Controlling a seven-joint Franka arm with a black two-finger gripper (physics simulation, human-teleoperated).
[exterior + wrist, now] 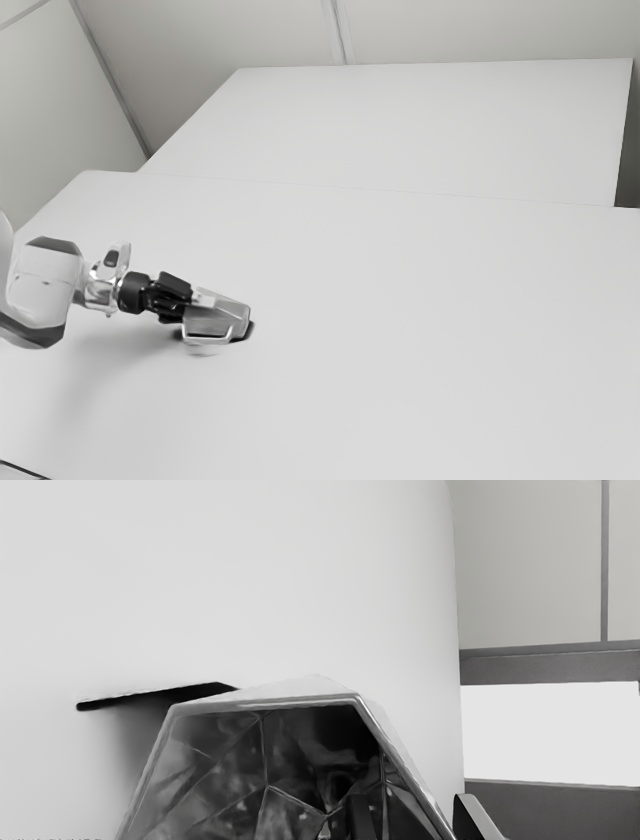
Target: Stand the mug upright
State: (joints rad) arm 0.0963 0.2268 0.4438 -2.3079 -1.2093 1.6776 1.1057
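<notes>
1. Mug (215,322) tipped over on its side, I'd say, silver and faceted, right at the front end of the black hand (185,298). From where I stand, it sits just past the hand toward the exterior view's right.
2. Mouth first, it faces back at the hand: the wrist view looks straight into its hollow, past an angular rim, to shiny, creased inner walls. So the mug's base points away from the hand.
3. The hand comes in at the mug's mouth end, low over the white desk (400,300), and overlaps that end in the exterior view. Whether it is open or closed on the mug, I can't make out from here.
4. Under and just beside the mug's far end there's a dark patch (247,332). The wrist view has a flat, dark shape too, sticking out from behind the rim; handle or shadow, I can't tell which. Nor can I tell whether the mug's near end touches the desk.
5. Behind the hand, on the side away from the mug, the white arm (40,290) reaches in.
6. Well apart from the mug, beyond the desk, lies another pale flat surface (430,125), with light walls (240,30) around it.
</notes>
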